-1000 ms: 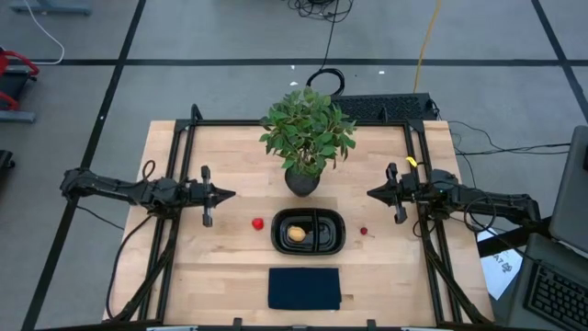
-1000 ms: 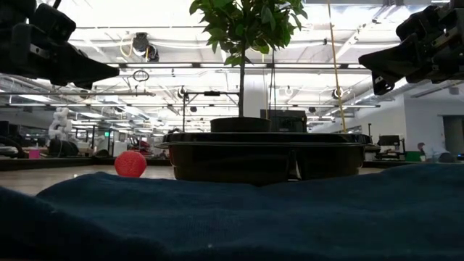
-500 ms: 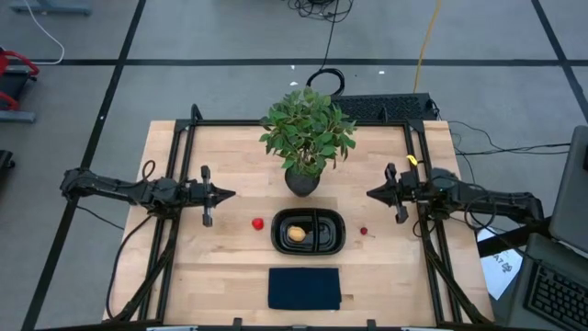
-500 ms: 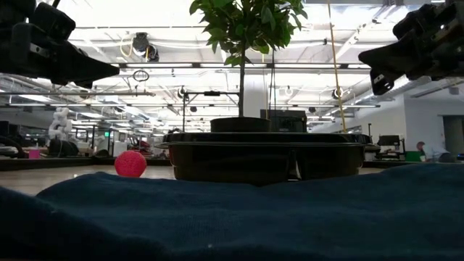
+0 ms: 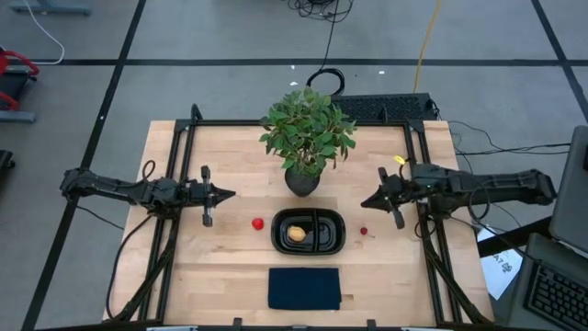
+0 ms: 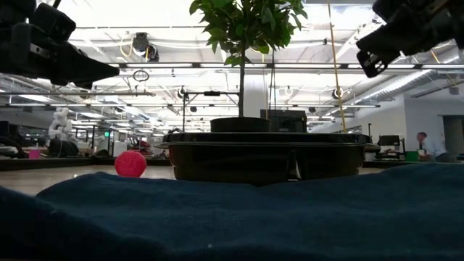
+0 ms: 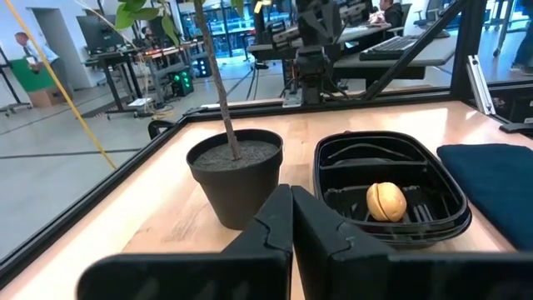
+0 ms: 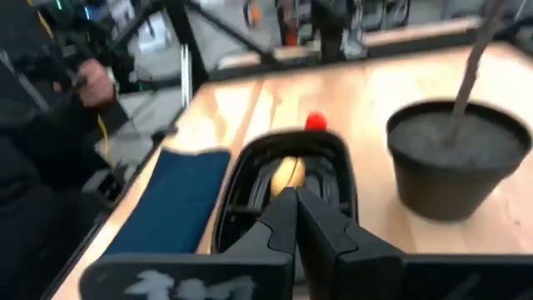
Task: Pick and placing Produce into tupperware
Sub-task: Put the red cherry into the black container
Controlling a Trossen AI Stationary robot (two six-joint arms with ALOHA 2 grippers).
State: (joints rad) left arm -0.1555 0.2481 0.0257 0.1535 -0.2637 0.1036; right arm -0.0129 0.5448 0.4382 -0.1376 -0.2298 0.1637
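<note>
The black two-compartment tupperware (image 5: 329, 232) sits mid-table. The round yellow-orange piece (image 5: 297, 233) lies in its left compartment, also seen in the left wrist view (image 7: 386, 201) and the right wrist view (image 8: 288, 172). The red strawberry-like piece (image 5: 258, 222) rests on the wood left of the tupperware (image 6: 264, 156); it also shows in the low view (image 6: 130, 164). The small dark red berry (image 5: 364, 232) lies to the tupperware's right. My left gripper (image 5: 230, 194) hovers shut over the table's left part. My right gripper (image 5: 365, 202) hovers shut above and beyond the berry.
A potted leafy plant (image 5: 306, 138) stands just beyond the tupperware, its dark pot (image 7: 234, 175) between the two grippers. A dark blue cloth (image 5: 304, 288) lies flat near the table's near edge. Black frame rails run along both table sides. People show in the room beyond.
My right gripper has risen and swung slightly toward the table's left and near edges, closing on the dark red berry, with its wrist turning; its fingers stayed shut. Nothing on the table moved.
</note>
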